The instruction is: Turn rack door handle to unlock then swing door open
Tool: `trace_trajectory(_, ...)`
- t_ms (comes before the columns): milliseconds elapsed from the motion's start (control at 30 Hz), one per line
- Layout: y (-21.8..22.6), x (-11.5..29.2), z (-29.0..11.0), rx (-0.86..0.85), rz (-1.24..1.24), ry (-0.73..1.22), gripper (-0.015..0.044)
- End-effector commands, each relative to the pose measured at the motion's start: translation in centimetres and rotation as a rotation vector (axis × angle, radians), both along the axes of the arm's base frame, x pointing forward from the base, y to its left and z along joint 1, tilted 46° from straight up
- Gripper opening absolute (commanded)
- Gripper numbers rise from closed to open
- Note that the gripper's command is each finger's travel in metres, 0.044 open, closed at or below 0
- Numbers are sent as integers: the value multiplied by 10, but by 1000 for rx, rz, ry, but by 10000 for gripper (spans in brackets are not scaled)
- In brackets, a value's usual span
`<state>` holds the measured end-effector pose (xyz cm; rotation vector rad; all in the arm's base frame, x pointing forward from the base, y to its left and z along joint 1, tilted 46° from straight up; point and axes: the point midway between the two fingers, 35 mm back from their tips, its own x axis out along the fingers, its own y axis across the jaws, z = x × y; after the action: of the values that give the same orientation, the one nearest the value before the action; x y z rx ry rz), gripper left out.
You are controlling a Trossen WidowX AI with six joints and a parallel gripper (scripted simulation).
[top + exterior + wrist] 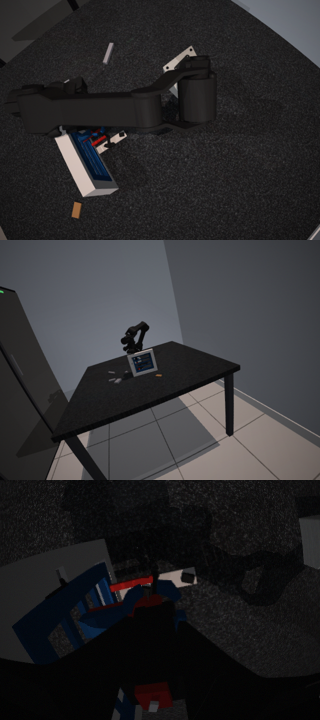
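Evidently, the claw (98,131) (131,351) (155,626) is closed on a red piece (150,601), apparently the handle, seen between its blue tips in the wrist view. From above, the claw is placed toward 1 o'clock from the middle of the white frame (74,165) (142,351). The frame is noted upright on the table (219,167) (191,369), at 8 o'clock in that view. An orange block (76,210) (158,375) is seen near its 6 o'clock end. The door's angle cannot be told
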<state>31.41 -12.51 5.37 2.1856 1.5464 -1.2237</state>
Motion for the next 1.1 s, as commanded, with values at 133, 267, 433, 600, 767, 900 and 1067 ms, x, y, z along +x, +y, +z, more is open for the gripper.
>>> trace_trajectory(133, 1, 1, 1, 12, -21, 12, 68)
trace_trajectory(267, 1, 1, 1, 12, -21, 12, 173)
trace_trajectory(433, 1, 1, 1, 12, -21, 12, 288)
trace_trajectory(600, 1, 1, 1, -7, 102, -108, 288)
trace_trajectory(767, 1, 1, 1, -36, 278, -279, 288)
trace_trajectory(900, 1, 1, 1, -59, 419, -417, 288)
trace_trajectory(1067, 1, 1, 1, -87, 595, -589, 288)
